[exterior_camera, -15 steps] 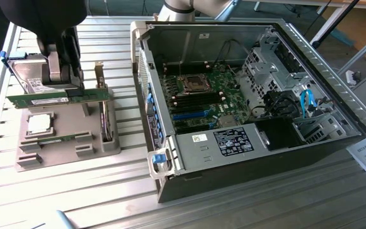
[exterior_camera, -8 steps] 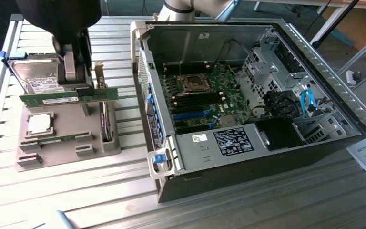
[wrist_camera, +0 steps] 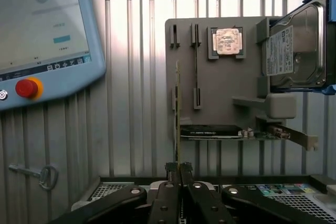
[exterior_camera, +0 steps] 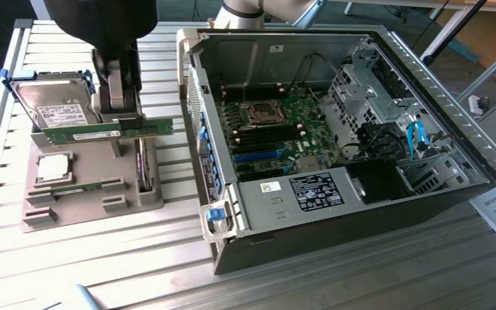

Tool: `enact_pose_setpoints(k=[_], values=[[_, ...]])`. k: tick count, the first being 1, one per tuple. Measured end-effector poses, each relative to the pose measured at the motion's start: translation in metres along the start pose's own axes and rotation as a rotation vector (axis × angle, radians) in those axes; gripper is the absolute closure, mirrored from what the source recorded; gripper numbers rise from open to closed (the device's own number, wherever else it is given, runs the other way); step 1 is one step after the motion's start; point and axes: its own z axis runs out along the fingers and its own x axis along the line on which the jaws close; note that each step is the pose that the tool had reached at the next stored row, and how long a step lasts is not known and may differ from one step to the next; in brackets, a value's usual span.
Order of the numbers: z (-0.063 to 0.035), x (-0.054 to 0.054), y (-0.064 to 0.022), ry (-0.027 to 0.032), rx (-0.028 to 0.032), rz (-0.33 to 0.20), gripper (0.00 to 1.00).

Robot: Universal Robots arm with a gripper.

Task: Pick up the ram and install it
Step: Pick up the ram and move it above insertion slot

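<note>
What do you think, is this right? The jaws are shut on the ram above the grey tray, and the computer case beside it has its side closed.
Not quite. The computer case is open: the exterior view shows the motherboard inside it. The rest holds: the jaws are shut on the ram above the grey tray.

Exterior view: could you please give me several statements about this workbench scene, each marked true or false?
1. The gripper is shut on a long green ram stick over the grey plastic tray. True.
2. The black computer case is closed up. False: its side is open and the green motherboard shows.
3. A square silver processor chip lies on the tray. True.
4. The metal hard drive is mounted inside the case. False: it stands at the tray, outside the case.
</note>
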Motion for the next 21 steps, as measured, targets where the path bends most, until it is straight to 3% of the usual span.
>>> enact_pose_setpoints(k=[21], values=[[-0.0001,0.002,-0.039,0.0,-0.0001,0.0,0.88]])
